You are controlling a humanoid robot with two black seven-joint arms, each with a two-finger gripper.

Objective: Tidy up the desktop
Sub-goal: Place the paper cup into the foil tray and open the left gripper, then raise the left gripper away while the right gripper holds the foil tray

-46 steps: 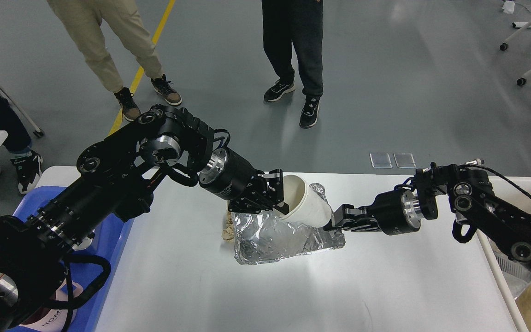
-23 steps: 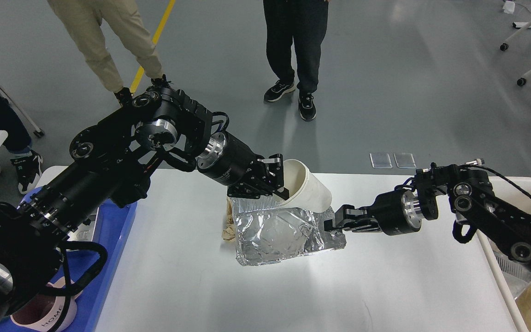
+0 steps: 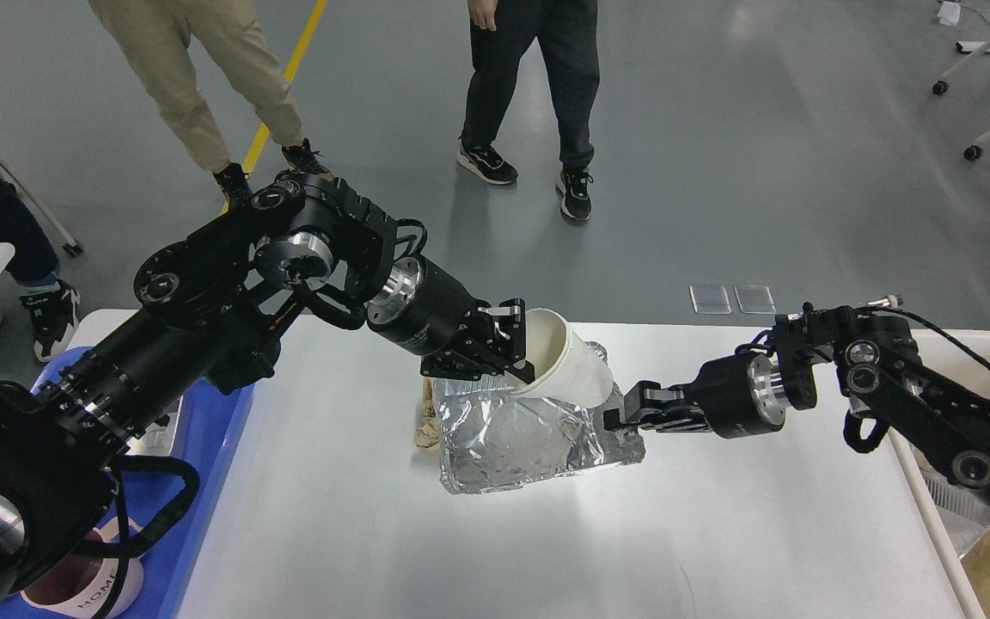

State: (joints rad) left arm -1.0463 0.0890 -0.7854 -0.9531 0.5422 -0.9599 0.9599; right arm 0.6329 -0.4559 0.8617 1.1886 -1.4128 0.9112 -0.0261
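The left gripper (image 3: 519, 352) pinches the rim of a white paper cup (image 3: 565, 368), one finger inside the mouth and the other on the outer wall. The cup tilts, its mouth turned up and toward the left arm, its base pointing down to the right, over a crumpled foil container (image 3: 529, 434). Whether the cup's base touches the foil cannot be told. The left arm comes in from the lower left, rises to a raised elbow above the table's far left edge, then slopes down to the wrist.

The right gripper (image 3: 618, 416) sits at the foil container's right rim, just under the cup's base; its fingers are dark and closed. The right arm reaches in from the lower right, nearly level across the table.

One scrap of brown crumpled paper (image 3: 426, 427) at the foil's left side lies on the desktop (image 3: 546, 550), the wide white tabletop filling the lower middle of the view. A blue tray (image 3: 211, 447) lies at its left edge, holding a mug (image 3: 82, 589) marked HOME. A cream bin (image 3: 933, 524) stands at the right edge. Three people's legs show on the grey floor beyond.
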